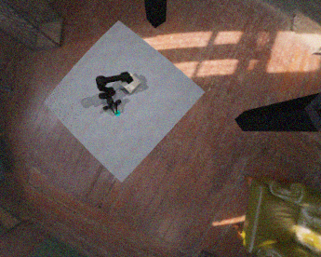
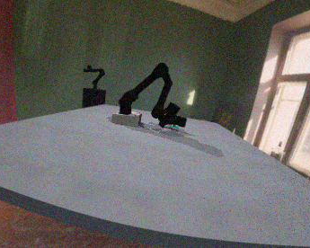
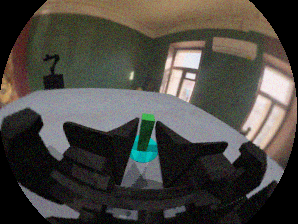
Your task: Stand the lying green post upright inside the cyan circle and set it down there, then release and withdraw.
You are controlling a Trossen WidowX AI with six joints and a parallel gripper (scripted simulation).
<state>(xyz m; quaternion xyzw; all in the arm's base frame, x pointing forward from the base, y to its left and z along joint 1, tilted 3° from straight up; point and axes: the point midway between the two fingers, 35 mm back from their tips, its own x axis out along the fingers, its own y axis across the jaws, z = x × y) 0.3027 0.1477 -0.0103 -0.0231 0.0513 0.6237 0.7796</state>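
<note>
The green post [image 3: 146,134] stands upright in the wrist view, with its foot on the cyan circle [image 3: 144,157] [image 1: 117,114] [image 2: 174,127], towards the circle's far part. My gripper [image 3: 147,121] is slightly open, with one fingertip on each side of the post and a narrow gap showing on both sides. The gripper is low over the circle in the top and exterior views. The post cannot be made out in the top and exterior views, where the dark gripper and blur hide it.
The arm's pale base block [image 1: 133,85] [image 2: 127,119] stands on the grey table [image 1: 152,116] [image 2: 124,180] behind the gripper. Another dark arm on a pedestal [image 2: 93,97] [image 3: 53,81] stands beyond the table.
</note>
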